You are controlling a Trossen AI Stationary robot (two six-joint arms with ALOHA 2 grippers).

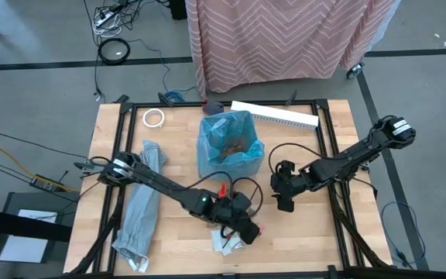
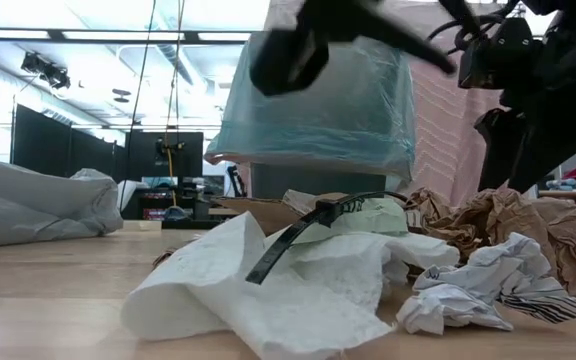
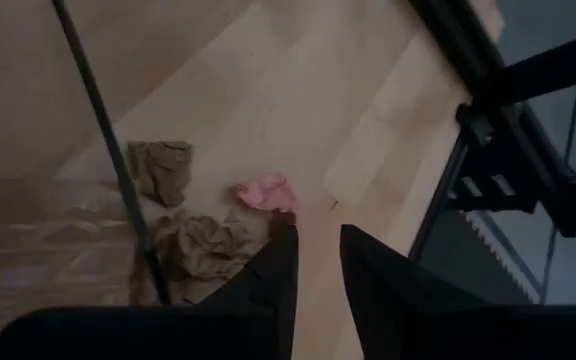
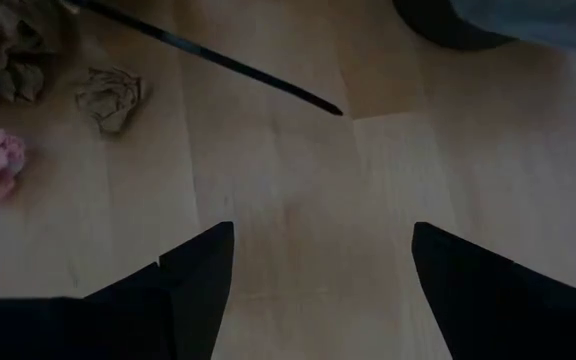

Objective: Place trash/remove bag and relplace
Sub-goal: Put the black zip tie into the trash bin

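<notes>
Bin and bag: we see the blue bag (image 1: pixel 229 143) lining the small bin at the centre of the high view, upper middle of the table (image 1: pixel 176 136); brown paper already lies inside it; the liner is still in place, so we judge removal not yet begun.

Trash: crumpled brown scraps and white wrapper pieces (image 1: pixel 229 239) sit at the lower centre of the high view, near the table's front edge; the low view shows them as a heap of white paper (image 2: pixel 268 290) and brown paper (image 2: pixel 528 230) filling the lower frame; in the left wrist view a pink scrap (image 3: pixel 265 193) lies between brown scraps (image 3: pixel 160 170), just beyond the fingertips.

Left gripper: our left gripper (image 1: pixel 248 226) hangs low over that heap, lower centre of the high view; its fingers (image 3: pixel 278 265) stand only narrowly apart and hold nothing.

Right gripper: our right gripper (image 1: pixel 285 190) waits right of centre, beside the bin, well apart from the heap; its fingers (image 4: pixel 203 265) are spread wide over bare wood.

Other things: a pale grey plastic bag (image 1: pixel 142 205) lies along the left of the table; a roll of tape (image 1: pixel 154 118) sits upper left.

Step in hand: we judge it to be picking up one scrap.

Doing it well: we should widen the fingers, straddle a single scrap, pinch its crumpled bulk rather than an edge, then release well inside the liner's rim.
</notes>
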